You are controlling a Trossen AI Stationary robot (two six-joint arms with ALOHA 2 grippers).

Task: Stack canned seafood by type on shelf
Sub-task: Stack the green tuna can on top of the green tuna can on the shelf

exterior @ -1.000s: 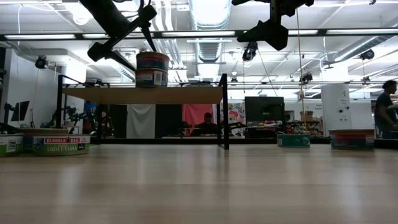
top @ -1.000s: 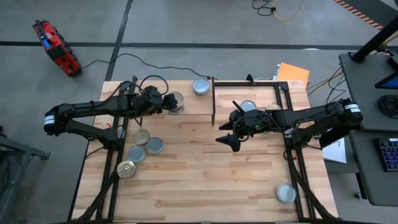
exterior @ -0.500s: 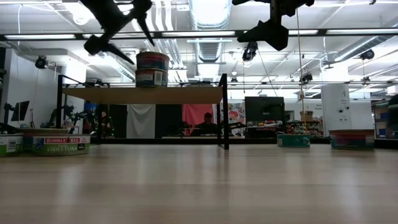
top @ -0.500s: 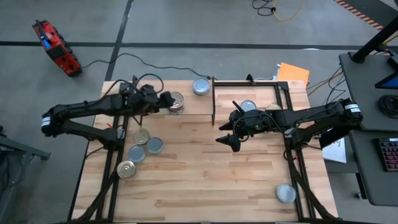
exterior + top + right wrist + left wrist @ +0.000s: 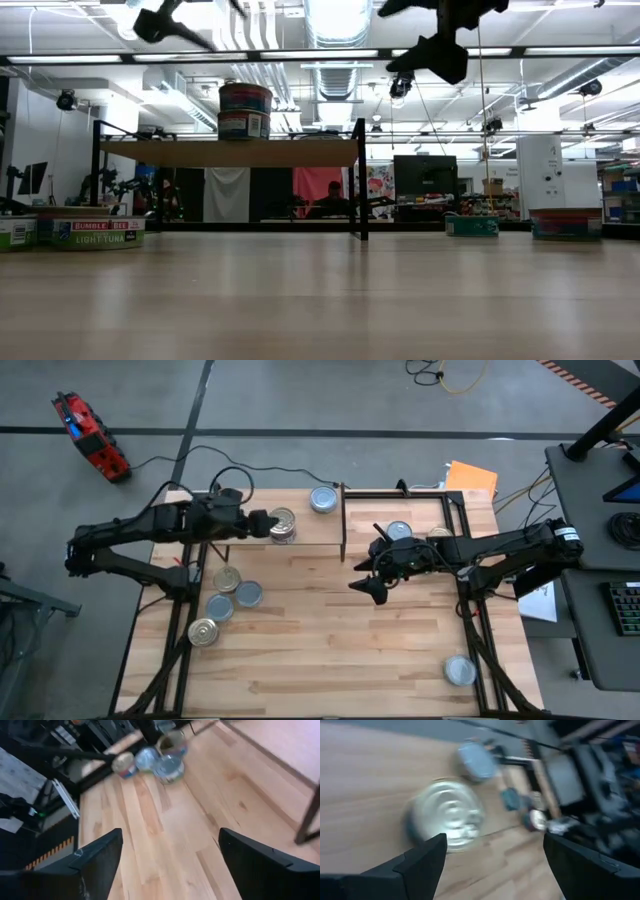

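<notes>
A stack of two tins [image 5: 283, 525] stands on the light-wood shelf [image 5: 310, 528], and it also shows in the low view [image 5: 245, 110] and, blurred, in the left wrist view [image 5: 445, 817]. One silver-blue tin [image 5: 323, 499] stands alone near the shelf's far edge. My left gripper [image 5: 258, 523] hovers open and empty just left of the stack, high above it in the low view [image 5: 175, 20]. My right gripper [image 5: 364, 580] hangs open and empty above the table, right of the shelf's dark end panel [image 5: 343, 520]. Several more tins [image 5: 225, 600] sit on the tabletop below the left arm.
Two tins [image 5: 400, 532] lie under the right arm near the black frame [image 5: 455, 500]. A single silver tin [image 5: 460, 670] sits near the table's near right corner. The right wrist view shows the group of tins [image 5: 160, 760] far across bare wood.
My left gripper has risen beside the stack of tins, staying empty. The stack has stayed in place on the shelf. My right arm has kept still.
</notes>
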